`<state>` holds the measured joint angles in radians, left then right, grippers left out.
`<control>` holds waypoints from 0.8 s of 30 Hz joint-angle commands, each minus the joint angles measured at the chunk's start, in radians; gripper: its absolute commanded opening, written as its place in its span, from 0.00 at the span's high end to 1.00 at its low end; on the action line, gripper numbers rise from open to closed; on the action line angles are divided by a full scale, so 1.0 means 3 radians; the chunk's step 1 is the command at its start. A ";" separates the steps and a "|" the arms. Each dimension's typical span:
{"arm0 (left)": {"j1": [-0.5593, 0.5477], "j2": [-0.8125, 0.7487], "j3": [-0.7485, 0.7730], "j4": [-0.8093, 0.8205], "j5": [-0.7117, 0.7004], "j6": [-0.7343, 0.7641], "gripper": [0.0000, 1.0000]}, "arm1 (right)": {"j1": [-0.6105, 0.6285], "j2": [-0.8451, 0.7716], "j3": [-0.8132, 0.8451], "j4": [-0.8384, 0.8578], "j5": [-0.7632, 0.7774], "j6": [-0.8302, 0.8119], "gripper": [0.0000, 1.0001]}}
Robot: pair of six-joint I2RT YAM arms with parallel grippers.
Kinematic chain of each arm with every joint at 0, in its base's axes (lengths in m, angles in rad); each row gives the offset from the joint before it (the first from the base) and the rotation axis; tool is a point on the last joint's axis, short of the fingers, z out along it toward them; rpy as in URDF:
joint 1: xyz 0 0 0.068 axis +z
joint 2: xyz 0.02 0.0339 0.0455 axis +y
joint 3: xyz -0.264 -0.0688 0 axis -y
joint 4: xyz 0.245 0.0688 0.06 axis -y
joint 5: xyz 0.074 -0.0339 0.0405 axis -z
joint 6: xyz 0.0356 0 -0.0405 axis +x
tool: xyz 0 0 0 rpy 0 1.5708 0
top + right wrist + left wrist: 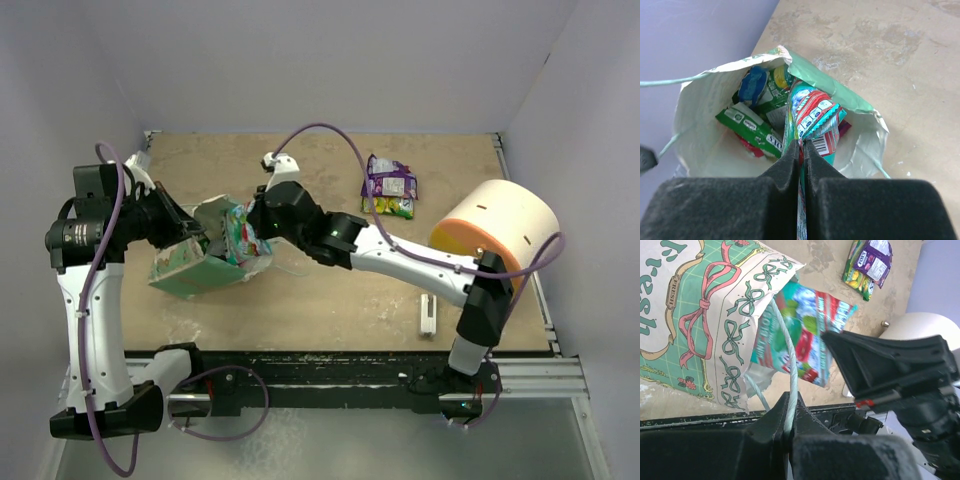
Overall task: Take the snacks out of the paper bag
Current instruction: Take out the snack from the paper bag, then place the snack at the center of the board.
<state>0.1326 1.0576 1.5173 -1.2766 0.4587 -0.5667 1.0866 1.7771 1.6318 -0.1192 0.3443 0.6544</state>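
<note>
Pinching one packet [812, 115], right claw [803, 147] half-hides snacks [752, 127] in paper bag [700, 115].

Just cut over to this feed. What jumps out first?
The mint-green bag left of centre, with the right gripper shut on a green-and-red packet at its mouth. The left gripper pinches the bag's string handle. Loose packets lie on the far side of the table, and a big cream cylinder sits at the right.

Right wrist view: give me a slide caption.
Right gripper pinching a green snack packet in the open paper bag, other packets inside.
</note>
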 commanded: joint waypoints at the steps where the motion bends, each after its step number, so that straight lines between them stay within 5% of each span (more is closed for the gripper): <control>1: 0.0007 -0.0085 -0.0025 0.0168 -0.0006 -0.0098 1.00 | 0.0011 -0.0520 -0.0094 -0.0092 0.0031 -0.0216 1.00; 9: 0.0005 -0.0127 -0.0140 0.0230 -0.0026 -0.0143 1.00 | -0.0109 -0.1292 -0.0348 -0.0472 0.0320 -0.0576 1.00; 14: 0.0004 -0.0146 -0.0189 0.0247 -0.0021 -0.0151 1.00 | -0.0639 -0.1610 -0.0509 -0.0594 0.0296 -0.0700 1.00; 24: 0.0004 -0.0063 -0.0152 0.0293 0.0028 -0.0151 1.00 | -0.1758 -0.1150 -0.0429 -0.0386 0.0274 -0.0970 1.00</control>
<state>0.1326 1.0332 1.4601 -1.2339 0.4561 -0.5922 0.6476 1.3621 1.4788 -0.3065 0.4282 0.4000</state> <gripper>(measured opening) 0.008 0.026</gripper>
